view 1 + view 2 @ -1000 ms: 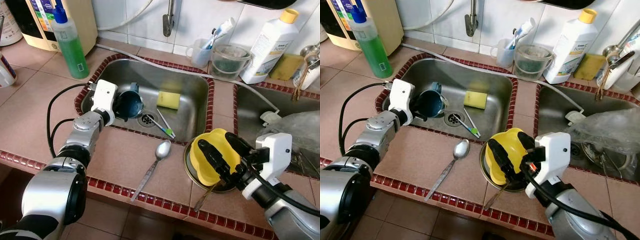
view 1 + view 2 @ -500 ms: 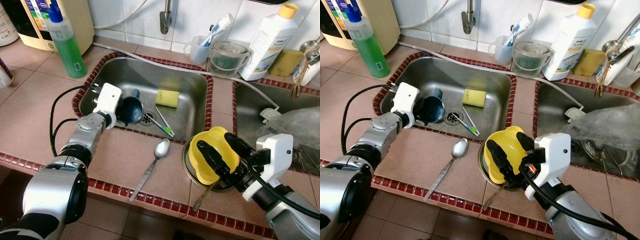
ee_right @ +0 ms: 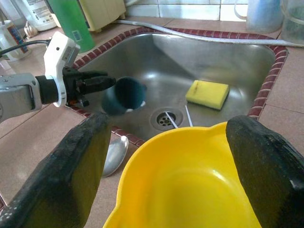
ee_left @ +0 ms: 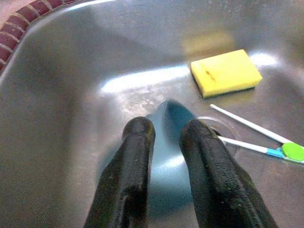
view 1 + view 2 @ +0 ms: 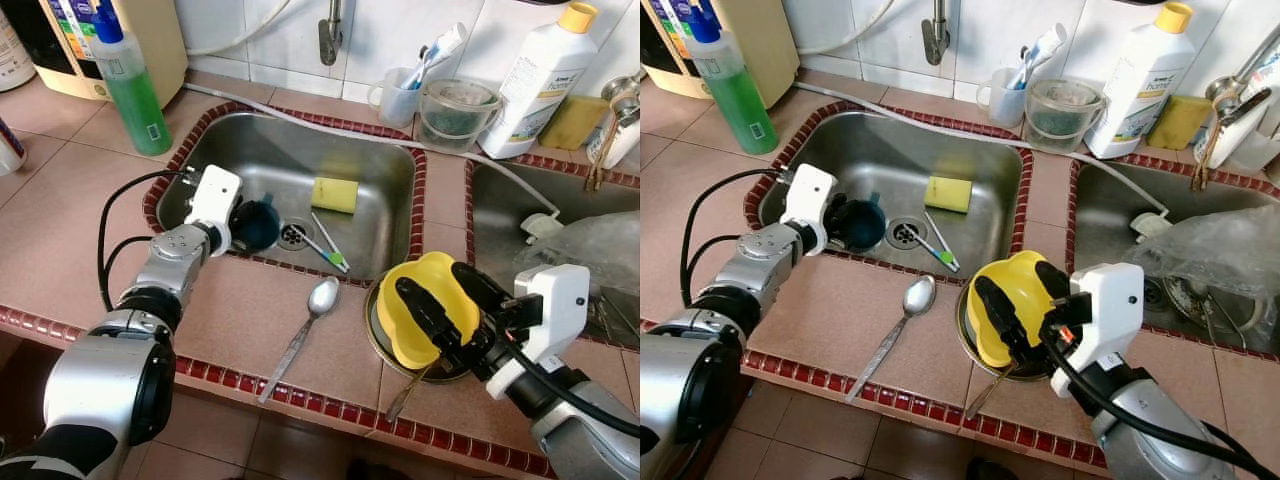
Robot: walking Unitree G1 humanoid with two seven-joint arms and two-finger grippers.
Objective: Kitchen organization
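A dark blue cup sits low in the steel sink, just past the tips of my left gripper. Its fingers stand slightly apart, and the cup looks blurred and free of them in both wrist views. My right gripper is open over a yellow bowl, one black finger on each side of it. The bowl rests in a round metal dish on the tiled counter, right of the sink.
A yellow sponge and a toothbrush lie in the sink near the drain. A spoon lies on the counter in front. A green bottle, a white bottle and cups stand behind. A plastic bag fills the right basin.
The blue cup, held up and tilted at the left gripper before, now sits lower in the sink and free of the fingers. The right gripper and bowl have stayed in place.
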